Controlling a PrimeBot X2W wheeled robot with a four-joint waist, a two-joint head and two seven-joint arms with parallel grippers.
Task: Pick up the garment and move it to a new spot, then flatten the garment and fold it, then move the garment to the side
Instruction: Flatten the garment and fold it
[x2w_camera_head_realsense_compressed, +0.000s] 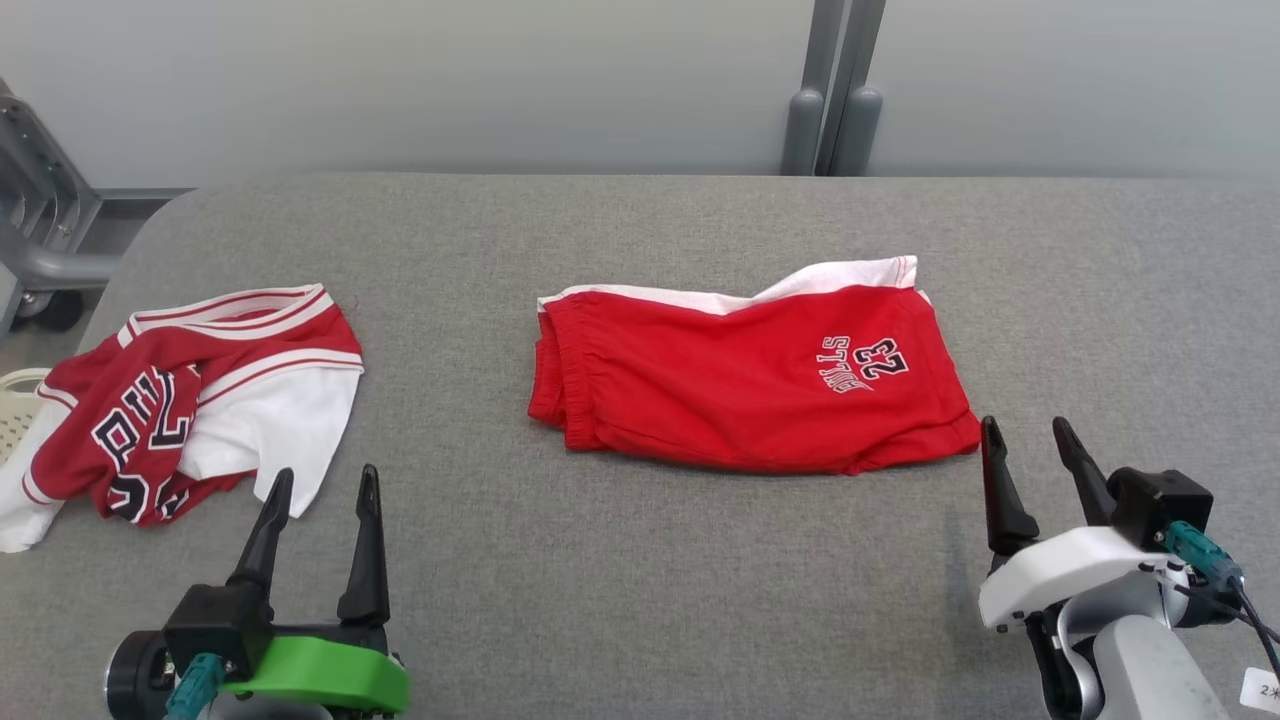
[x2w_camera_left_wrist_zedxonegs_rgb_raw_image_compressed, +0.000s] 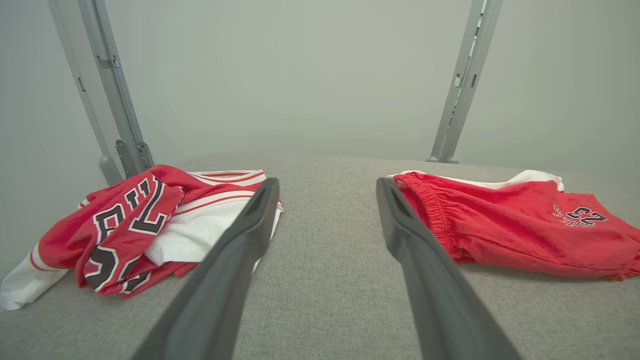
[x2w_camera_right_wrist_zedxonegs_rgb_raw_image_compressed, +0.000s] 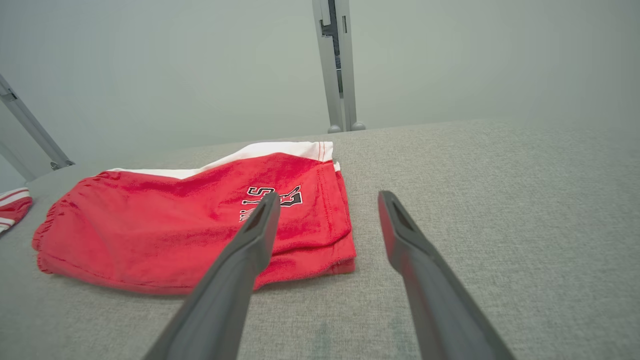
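Note:
Red shorts (x2w_camera_head_realsense_compressed: 750, 375) with a white back layer and a "23" print lie folded flat in the middle of the grey table (x2w_camera_head_realsense_compressed: 640, 590). A red and white jersey (x2w_camera_head_realsense_compressed: 190, 400) lies crumpled at the table's left edge. My left gripper (x2w_camera_head_realsense_compressed: 325, 473) stands open just in front of the jersey's white hem, touching nothing. My right gripper (x2w_camera_head_realsense_compressed: 1025, 425) is open and empty beside the shorts' near right corner. In the left wrist view the open left gripper (x2w_camera_left_wrist_zedxonegs_rgb_raw_image_compressed: 327, 182) sits between the jersey (x2w_camera_left_wrist_zedxonegs_rgb_raw_image_compressed: 130, 225) and the shorts (x2w_camera_left_wrist_zedxonegs_rgb_raw_image_compressed: 515, 230). The right wrist view has the shorts (x2w_camera_right_wrist_zedxonegs_rgb_raw_image_compressed: 190, 225) left of the right gripper (x2w_camera_right_wrist_zedxonegs_rgb_raw_image_compressed: 328, 196).
A pale basket (x2w_camera_head_realsense_compressed: 15, 405) peeks out past the table's left edge, beside a grey wheeled frame (x2w_camera_head_realsense_compressed: 40, 240). A grey post (x2w_camera_head_realsense_compressed: 835, 90) rises behind the table against the wall. Bare grey table spreads in front of and to the right of the shorts.

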